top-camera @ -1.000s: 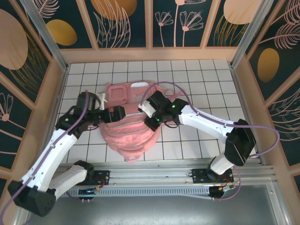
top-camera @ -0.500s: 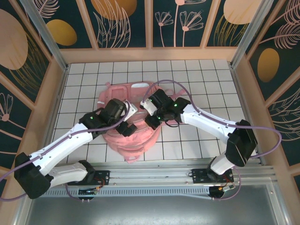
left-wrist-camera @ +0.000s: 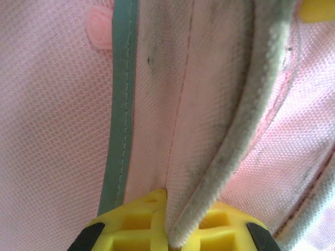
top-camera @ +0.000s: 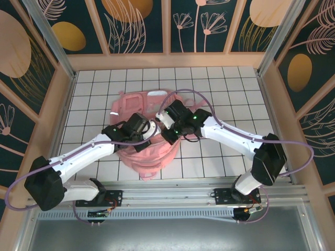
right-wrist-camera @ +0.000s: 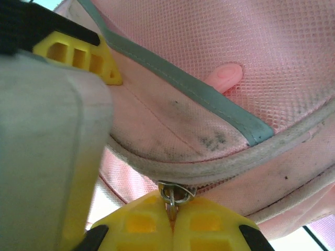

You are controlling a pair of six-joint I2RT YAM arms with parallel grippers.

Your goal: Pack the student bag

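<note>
The pink student bag [top-camera: 148, 157] lies in the middle of the tiled table, under both arms. My left gripper [top-camera: 152, 129] is over the bag's middle. In the left wrist view its yellow fingers [left-wrist-camera: 131, 227] are shut on a fold of the bag's pink fabric with a grey piped edge [left-wrist-camera: 230, 141]. My right gripper [top-camera: 167, 134] is right beside it, shut on a small metal zip pull [right-wrist-camera: 173, 197] at the bag's grey zip seam [right-wrist-camera: 209, 167]. The left gripper's yellow finger [right-wrist-camera: 78, 55] shows at the top left of the right wrist view.
The white tiled table [top-camera: 220, 89] is boxed in by wooden walls [top-camera: 167, 60] on three sides. A metal rail [top-camera: 172, 194] runs along the near edge by the arm bases. A grey reflective strip [right-wrist-camera: 209, 104] and a pink tab [right-wrist-camera: 225, 77] sit on the bag's pocket.
My left arm has swung right from beside the bag to over its middle, and its gripper has shut on the fabric edge. The right gripper has kept its place on the zip pull.
</note>
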